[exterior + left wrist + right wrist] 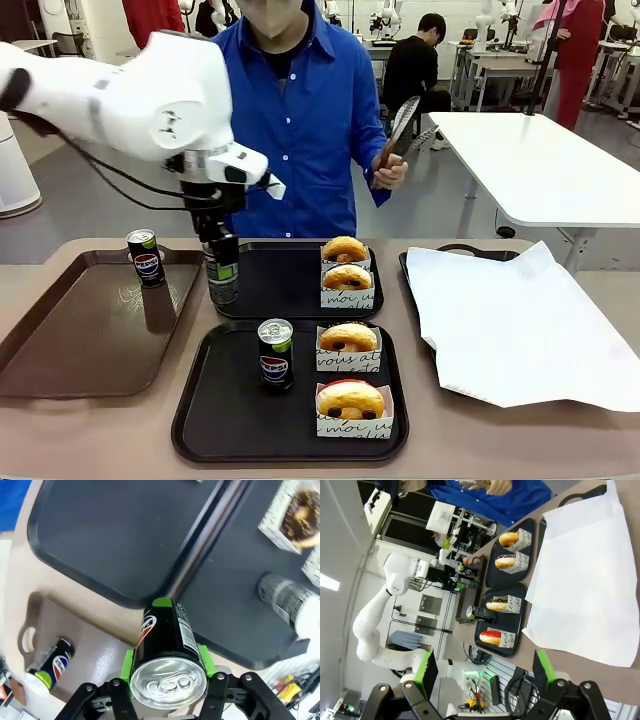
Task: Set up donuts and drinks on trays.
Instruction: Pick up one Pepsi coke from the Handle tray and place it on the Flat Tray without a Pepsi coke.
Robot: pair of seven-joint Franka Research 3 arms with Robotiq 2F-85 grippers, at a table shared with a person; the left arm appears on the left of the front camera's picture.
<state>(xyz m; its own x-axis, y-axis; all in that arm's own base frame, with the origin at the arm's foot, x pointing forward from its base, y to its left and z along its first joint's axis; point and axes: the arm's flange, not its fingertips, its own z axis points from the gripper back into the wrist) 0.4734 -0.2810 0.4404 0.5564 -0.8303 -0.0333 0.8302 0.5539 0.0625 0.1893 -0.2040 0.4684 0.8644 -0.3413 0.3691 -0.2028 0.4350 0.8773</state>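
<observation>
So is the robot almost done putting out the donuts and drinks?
Nearly. The near matte black tray already has two boxed donuts and a black Pepsi can. The far black tray has two boxed donuts but no drink yet. The left claw grips a green-topped black can at that tray's edge. One more Pepsi can stands on the glossy brown tray.

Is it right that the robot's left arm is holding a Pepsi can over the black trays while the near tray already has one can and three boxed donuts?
Nearly. The left gripper does hold a Pepsi can by the far tray, and the near tray has one can. But the front view shows two boxed donuts there, not three.
</observation>
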